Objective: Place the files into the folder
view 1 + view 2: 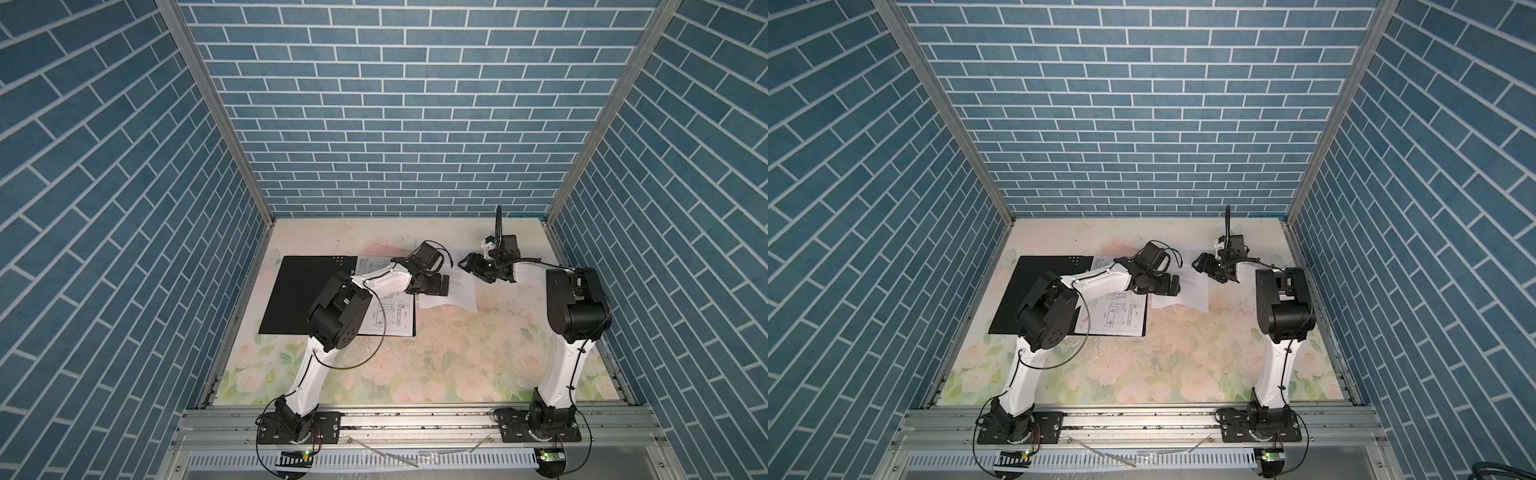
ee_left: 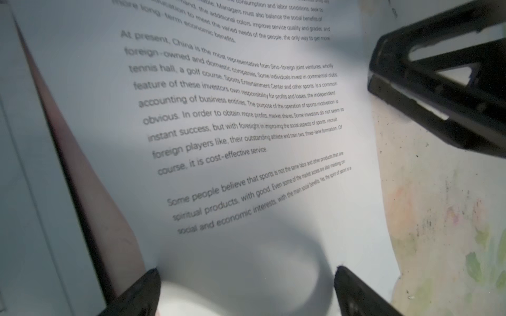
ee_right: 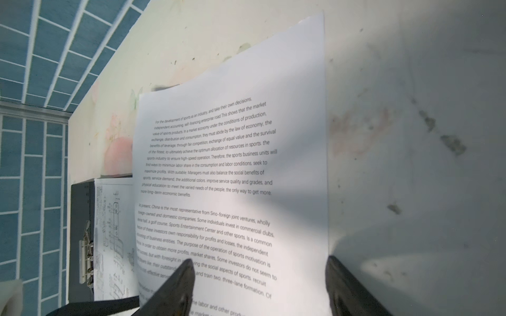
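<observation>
The folder [image 1: 299, 291] [image 1: 1034, 291] lies open on the left of the table, black inside up. A file with line drawings [image 1: 395, 316] [image 3: 115, 232] rests on its right half, by the metal clip [image 3: 86, 254]. A text-only file [image 1: 453, 297] [image 1: 1187, 297] [image 2: 246, 123] [image 3: 232, 164] lies on the table just right of the folder. My left gripper [image 1: 438, 286] [image 2: 246, 276] hovers open, low over this sheet's near-left part. My right gripper [image 1: 466, 262] [image 3: 260, 262] is open at the sheet's far right edge, one finger [image 3: 180, 284] over the paper, the other [image 3: 345, 284] beside the edge.
The floral table [image 1: 415, 365] runs between blue brick walls, with an aluminium rail [image 1: 415, 419] along the front. The two arms' bases are bolted to that rail. In the left wrist view the right gripper [image 2: 438, 90] sits close by the sheet's right edge.
</observation>
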Robot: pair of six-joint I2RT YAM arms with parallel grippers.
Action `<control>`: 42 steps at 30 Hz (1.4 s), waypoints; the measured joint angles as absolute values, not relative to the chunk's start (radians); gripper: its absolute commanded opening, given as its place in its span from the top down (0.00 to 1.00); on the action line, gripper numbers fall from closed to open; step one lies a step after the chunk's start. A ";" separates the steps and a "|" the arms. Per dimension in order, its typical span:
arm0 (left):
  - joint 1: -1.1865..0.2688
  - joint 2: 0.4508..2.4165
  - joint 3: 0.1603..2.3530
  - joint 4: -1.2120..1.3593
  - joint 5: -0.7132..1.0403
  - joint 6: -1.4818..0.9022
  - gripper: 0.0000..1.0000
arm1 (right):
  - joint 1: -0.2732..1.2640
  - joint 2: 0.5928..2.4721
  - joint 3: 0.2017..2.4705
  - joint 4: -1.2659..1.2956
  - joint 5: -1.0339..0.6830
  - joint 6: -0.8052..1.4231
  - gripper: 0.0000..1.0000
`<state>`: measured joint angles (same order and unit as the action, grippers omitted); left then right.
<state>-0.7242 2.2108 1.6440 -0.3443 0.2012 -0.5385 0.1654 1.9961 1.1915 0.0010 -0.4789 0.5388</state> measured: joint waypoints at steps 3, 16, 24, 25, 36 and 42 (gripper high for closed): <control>-0.725 2.211 1.636 -0.315 0.213 -0.546 0.00 | 0.166 1.982 1.163 0.026 -0.507 0.556 0.25; -0.724 2.210 1.589 -0.180 0.275 -0.573 0.00 | 0.167 1.940 1.053 0.141 -0.547 0.623 0.25; -0.724 2.212 1.586 -0.163 0.293 -0.585 0.00 | 0.167 1.939 1.045 0.167 -0.557 0.661 0.25; -0.725 2.213 1.586 -0.160 0.295 -0.587 0.01 | 0.168 1.939 1.044 0.169 -0.562 0.670 0.26; -0.724 2.233 1.598 -0.125 0.323 -0.595 0.04 | 0.181 1.940 1.023 0.212 -0.603 0.736 0.26; -0.724 2.238 1.598 -0.105 0.336 -0.596 0.04 | 0.183 1.943 1.020 0.221 -0.611 0.754 0.26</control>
<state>-0.7238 2.2379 1.5978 -0.1051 0.3363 -0.5957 0.1833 1.9427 1.0203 0.2214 -0.6106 0.7544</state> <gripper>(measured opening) 0.960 0.742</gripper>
